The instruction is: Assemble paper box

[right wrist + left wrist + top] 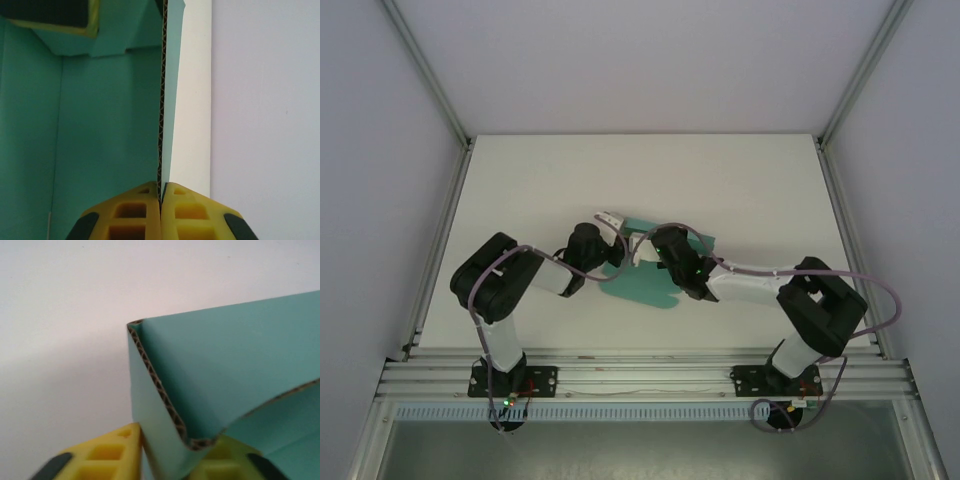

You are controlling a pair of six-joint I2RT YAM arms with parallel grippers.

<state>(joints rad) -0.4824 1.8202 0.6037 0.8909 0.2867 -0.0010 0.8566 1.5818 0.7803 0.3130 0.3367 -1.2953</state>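
Note:
The paper box is a teal-green corrugated card sheet, partly folded, in the middle of the white table between both arms. My left gripper holds its left side: in the left wrist view the yellow fingers pinch a bent flap whose corrugated edge curves between them. My right gripper is shut on an upright wall; in the right wrist view that wall's thin edge runs straight up from between the yellow fingertips, with the teal inner panel to the left.
The white table stretches out behind and to both sides of the box. Metal frame rails border the table left and right. Cables loop over both arms.

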